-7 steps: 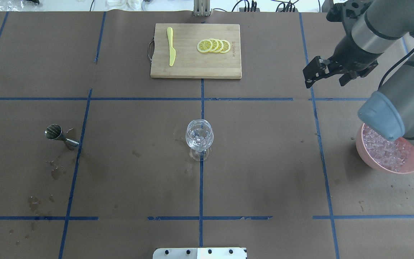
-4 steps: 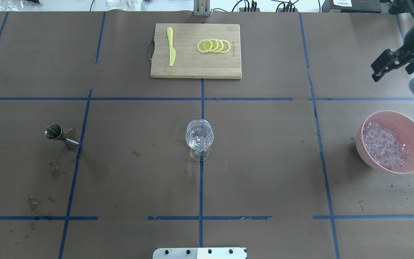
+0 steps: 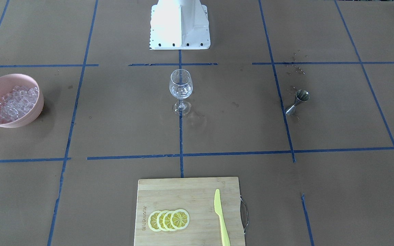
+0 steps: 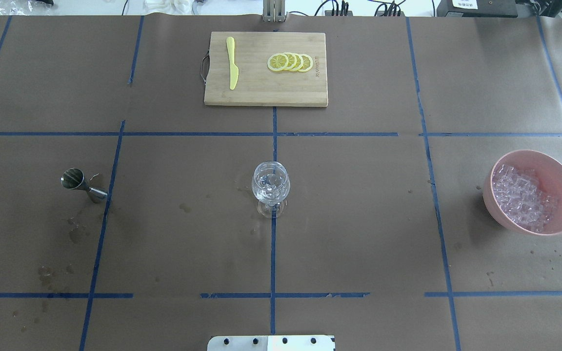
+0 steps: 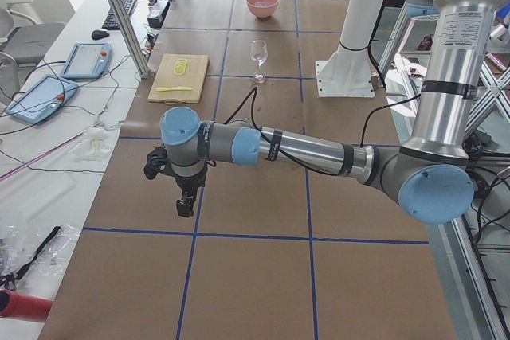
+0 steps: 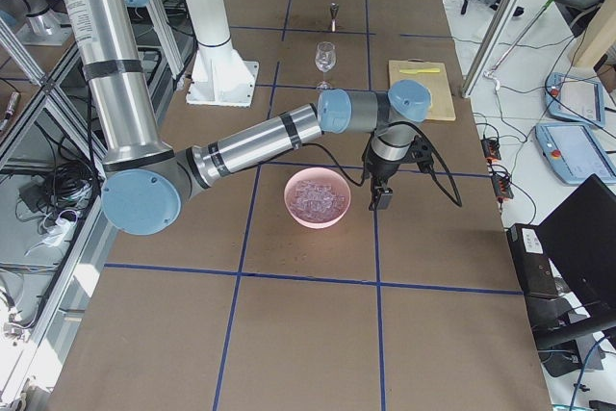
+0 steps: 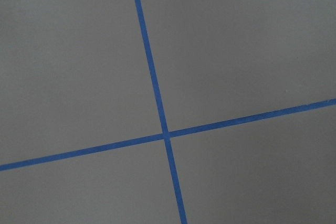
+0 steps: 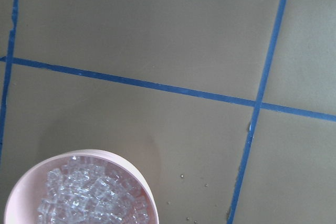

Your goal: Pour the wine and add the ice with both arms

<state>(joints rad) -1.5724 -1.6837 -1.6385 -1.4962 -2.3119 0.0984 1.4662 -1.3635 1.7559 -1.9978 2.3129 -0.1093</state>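
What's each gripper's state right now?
Left gripper: cannot tell, it shows only in a side view.
Right gripper: cannot tell, same reason.

Cutting board [image 4: 261, 90] bears a brand stamp [image 4: 317, 68] (too blurred to read).

The right arm [image 6: 260, 141] has pulled out of the overhead view altogether. A second ago its elbow hid part of the pink bowl [image 4: 561, 178] and its claw [image 6: 377, 199] hung over the far right of the tabletop [image 4: 359, 219]. It then slid off the right edge, so the ice [image 4: 522, 202] now lies uncovered.
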